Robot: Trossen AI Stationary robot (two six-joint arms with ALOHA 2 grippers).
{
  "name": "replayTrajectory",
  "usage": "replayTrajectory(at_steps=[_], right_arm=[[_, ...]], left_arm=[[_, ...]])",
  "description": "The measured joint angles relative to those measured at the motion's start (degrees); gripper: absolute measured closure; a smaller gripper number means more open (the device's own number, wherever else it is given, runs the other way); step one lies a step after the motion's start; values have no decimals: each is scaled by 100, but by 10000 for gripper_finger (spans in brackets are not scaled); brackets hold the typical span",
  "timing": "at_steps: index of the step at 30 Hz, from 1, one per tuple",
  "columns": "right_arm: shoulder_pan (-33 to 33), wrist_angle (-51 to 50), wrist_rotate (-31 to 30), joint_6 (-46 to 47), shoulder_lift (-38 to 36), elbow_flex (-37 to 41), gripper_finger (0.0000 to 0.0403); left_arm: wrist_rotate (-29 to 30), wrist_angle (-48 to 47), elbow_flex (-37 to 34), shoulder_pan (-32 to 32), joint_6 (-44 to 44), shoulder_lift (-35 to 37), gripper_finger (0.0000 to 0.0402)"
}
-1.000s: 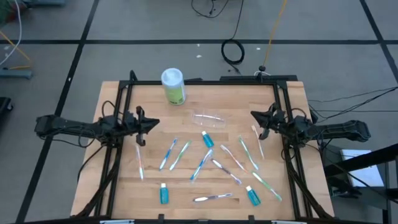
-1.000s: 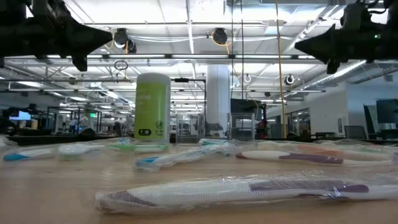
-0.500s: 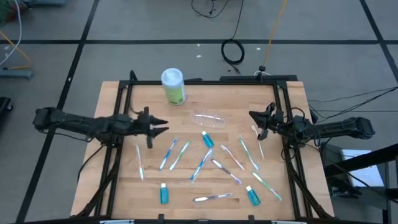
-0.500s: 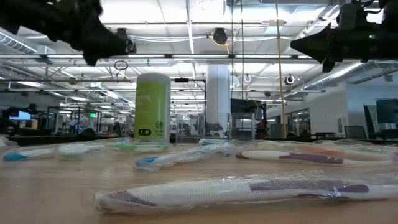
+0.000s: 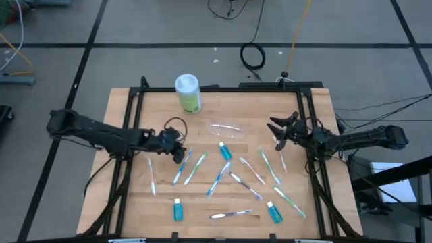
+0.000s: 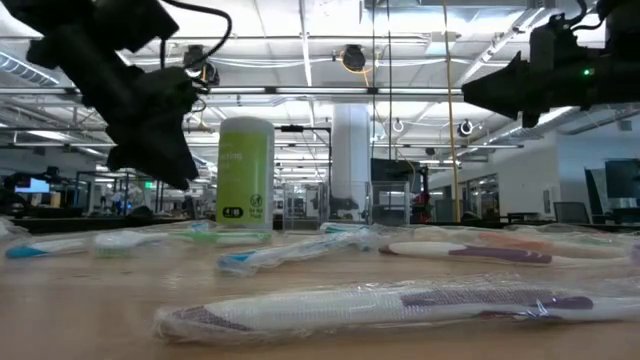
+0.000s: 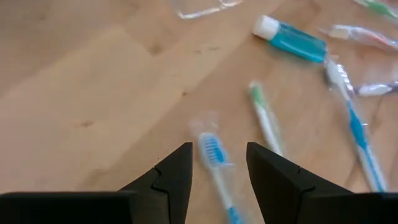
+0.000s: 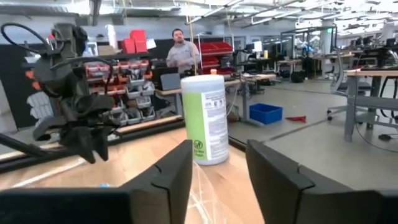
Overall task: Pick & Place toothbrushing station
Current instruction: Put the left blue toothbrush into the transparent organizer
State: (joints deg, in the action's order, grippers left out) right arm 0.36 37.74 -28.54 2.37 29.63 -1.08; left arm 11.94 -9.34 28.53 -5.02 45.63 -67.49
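- From above, the left gripper [image 5: 177,150] reached in over the table [image 5: 135,202], its jaws parted and holding nothing; the blue toothbrush [image 5: 181,167] lay just ahead of its tips, with the green toothbrush [image 5: 196,166] beside that one.
- The left wrist view alone showed the gap plainly: both dark fingers [image 7: 176,177] stood apart above the wood, the bristled head of the blue toothbrush [image 7: 214,163] lay between them untouched, the green toothbrush [image 7: 264,117] lay just past one finger, and a blue tube [image 7: 290,38] with its white cap lay farther on.
- That view also caught an edge of the clear cup [image 7: 198,8], which the high view showed whole, standing upright between the two grippers.
- The right gripper [image 5: 278,132] hung over the table's right side, jaws parted and empty, well apart from the cup.
- The right wrist view showed the room: the green canister [image 8: 206,118] upright straight ahead between its fingers [image 8: 169,180], the other arm off to one side, and a person [image 8: 181,52] in the background.
- The low view showed both grippers raised off the wood, the left one [image 6: 160,150] lower, and a wrapped purple toothbrush [image 6: 400,305] in the foreground.
- From above, two more blue tubes [image 5: 178,210] [image 5: 274,212] lay at the near edge, well in front of both grippers.
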Motion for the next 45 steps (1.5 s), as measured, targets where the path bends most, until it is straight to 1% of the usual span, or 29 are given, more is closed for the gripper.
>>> replayTrajectory(at_steps=[3,5,9,14,20,23,30,33,37,39,41,43,45], right_arm=[[0,2,3,-4,9,0,240],[1,-4,3,-4,10,0,237],[0,-31,3,-4,20,0,234],[0,-59,0,-4,20,0,234],[0,-116,0,-6,31,0,234],[0,-116,-11,-7,50,0,234],[0,-118,-15,-7,59,0,234],[0,-118,-15,-7,59,0,234],[0,-118,-15,-7,66,0,234],[0,-118,-15,-7,68,0,234],[0,-118,-17,-7,70,0,234],[1,-116,-17,-7,73,0,234],[0,-118,-17,-7,72,0,234]], left_arm=[[-260,401,0,-1,7,-445,245],[-288,613,0,-4,7,-689,245],[-286,721,0,0,19,-1107,245],[-297,1084,0,-4,198,-1472,245],[-279,1092,7,-2,137,-1740,248],[-262,1092,13,-2,64,-1857,272],[-35,1154,6,-4,137,-1757,355],[219,1224,-13,17,58,-1613,377],[539,1438,-13,73,56,-1310,396],[774,1766,-13,123,-104,-1163,399],[1099,2353,-13,174,-478,-975,397],[1443,3383,-11,226,-1011,-880,393],[1609,4645,-11,274,-1858,-863,393]])
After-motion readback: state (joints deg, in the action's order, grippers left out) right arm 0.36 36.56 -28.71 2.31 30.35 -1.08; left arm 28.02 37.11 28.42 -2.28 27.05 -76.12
